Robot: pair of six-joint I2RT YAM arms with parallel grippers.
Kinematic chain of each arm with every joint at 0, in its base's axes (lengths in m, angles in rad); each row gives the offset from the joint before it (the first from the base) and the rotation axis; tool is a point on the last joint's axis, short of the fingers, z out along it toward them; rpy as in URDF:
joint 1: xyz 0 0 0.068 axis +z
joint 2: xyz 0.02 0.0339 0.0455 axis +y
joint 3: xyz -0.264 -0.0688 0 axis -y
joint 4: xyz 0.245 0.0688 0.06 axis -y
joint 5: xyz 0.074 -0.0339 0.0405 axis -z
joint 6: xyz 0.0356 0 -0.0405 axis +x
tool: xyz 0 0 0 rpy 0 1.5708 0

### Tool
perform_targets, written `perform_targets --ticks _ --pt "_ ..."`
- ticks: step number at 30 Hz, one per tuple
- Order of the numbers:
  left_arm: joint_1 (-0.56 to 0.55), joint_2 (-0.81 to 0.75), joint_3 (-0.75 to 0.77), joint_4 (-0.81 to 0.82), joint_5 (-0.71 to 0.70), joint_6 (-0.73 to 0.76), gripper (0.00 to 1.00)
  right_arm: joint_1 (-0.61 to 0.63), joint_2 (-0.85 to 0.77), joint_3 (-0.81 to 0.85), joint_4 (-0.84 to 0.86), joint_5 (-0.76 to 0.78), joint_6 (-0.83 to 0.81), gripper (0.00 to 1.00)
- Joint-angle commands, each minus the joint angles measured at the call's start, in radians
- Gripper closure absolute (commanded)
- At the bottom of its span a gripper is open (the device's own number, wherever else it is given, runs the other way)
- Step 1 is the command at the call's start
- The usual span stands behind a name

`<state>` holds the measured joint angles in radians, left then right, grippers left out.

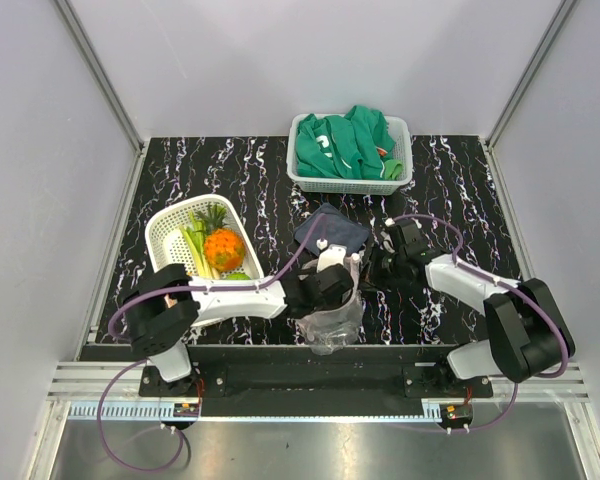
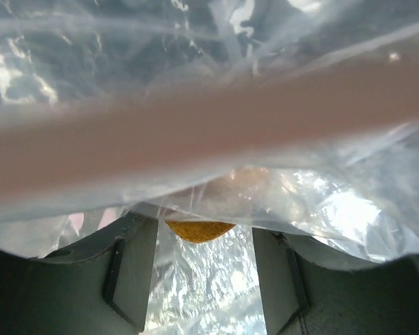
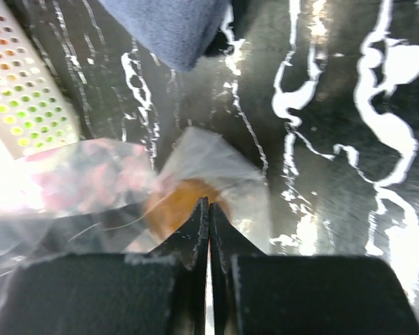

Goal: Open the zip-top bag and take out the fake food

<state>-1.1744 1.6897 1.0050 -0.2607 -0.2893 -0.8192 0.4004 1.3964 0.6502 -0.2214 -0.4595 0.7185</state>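
Observation:
The zip-top bag [image 1: 332, 322] lies crumpled at the table's near middle. My left gripper [image 1: 328, 290] reaches into it. In the left wrist view my left gripper [image 2: 204, 241] is open, its fingers [image 2: 133, 272] wide apart under clear film, with the pinkish zip strip [image 2: 195, 125] blurred across the view. A yellow-orange piece of fake food [image 2: 199, 230] sits just beyond the fingertips. My right gripper [image 1: 373, 268] is at the bag's right edge. In the right wrist view my right gripper [image 3: 209, 202] is shut, its tips meeting on the bag's film [image 3: 216, 157] over the orange piece [image 3: 171, 206].
A white basket [image 1: 170, 225] at the left holds an orange pineapple [image 1: 223, 248], a pale leek [image 1: 195, 245] and a green round piece [image 1: 238, 275]. A dark grey-blue cloth [image 1: 332, 230] lies behind the bag. A second basket [image 1: 400, 170] with a green garment stands at the back.

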Motion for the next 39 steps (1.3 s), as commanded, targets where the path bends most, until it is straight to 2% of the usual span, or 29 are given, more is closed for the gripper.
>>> perform_targets --ticks 1,4,5,8,9,12,16,22,26,30,31,33,37,38,39 --pt "-0.004 -0.076 -0.005 -0.041 0.062 -0.038 1.0 -0.018 -0.042 0.051 -0.111 0.068 -0.085 1.0" --pt "-0.007 -0.12 -0.028 -0.028 0.081 -0.037 1.0 -0.026 -0.091 0.043 -0.137 0.062 -0.093 0.97" --pt "-0.005 -0.131 -0.038 -0.025 0.085 -0.031 1.0 -0.028 -0.106 0.043 -0.165 0.062 -0.096 0.82" --pt "0.002 -0.165 -0.048 -0.025 0.101 -0.009 1.0 -0.028 -0.171 0.026 -0.222 0.071 -0.105 0.57" --pt "0.01 -0.17 -0.048 -0.023 0.116 -0.006 1.0 -0.028 -0.21 0.01 -0.237 0.071 -0.099 0.43" --pt "0.053 -0.189 -0.068 -0.002 0.163 -0.001 1.0 -0.029 -0.298 -0.039 -0.26 0.045 -0.068 0.29" --pt "0.107 -0.223 -0.117 0.09 0.283 -0.018 1.0 -0.029 -0.421 -0.119 -0.265 -0.016 -0.031 0.21" --pt "0.154 -0.246 -0.131 0.113 0.361 -0.005 1.0 -0.031 -0.624 -0.213 -0.215 -0.105 -0.002 0.12" --pt "0.159 -0.263 -0.138 0.155 0.435 -0.006 1.0 -0.029 -0.631 -0.251 -0.144 -0.152 -0.014 0.11" --pt "0.159 -0.271 -0.149 0.218 0.509 -0.024 1.0 -0.029 -0.579 -0.265 -0.073 -0.197 -0.031 0.16" --pt "0.159 -0.272 -0.157 0.224 0.528 -0.028 1.0 -0.029 -0.564 -0.271 -0.032 -0.211 -0.024 0.19" --pt "0.159 -0.268 -0.154 0.222 0.538 -0.021 1.0 -0.029 -0.56 -0.271 -0.01 -0.215 -0.016 0.32" --pt "0.159 -0.239 -0.146 0.189 0.539 -0.006 1.0 -0.029 -0.606 -0.261 -0.009 -0.182 0.013 0.71" --pt "0.157 -0.236 -0.158 0.192 0.539 -0.003 1.0 -0.029 -0.616 -0.253 -0.021 -0.144 0.013 0.98" --pt "0.157 -0.236 -0.163 0.187 0.524 0.0 1.0 -0.029 -0.623 -0.248 -0.054 -0.116 0.016 1.0"
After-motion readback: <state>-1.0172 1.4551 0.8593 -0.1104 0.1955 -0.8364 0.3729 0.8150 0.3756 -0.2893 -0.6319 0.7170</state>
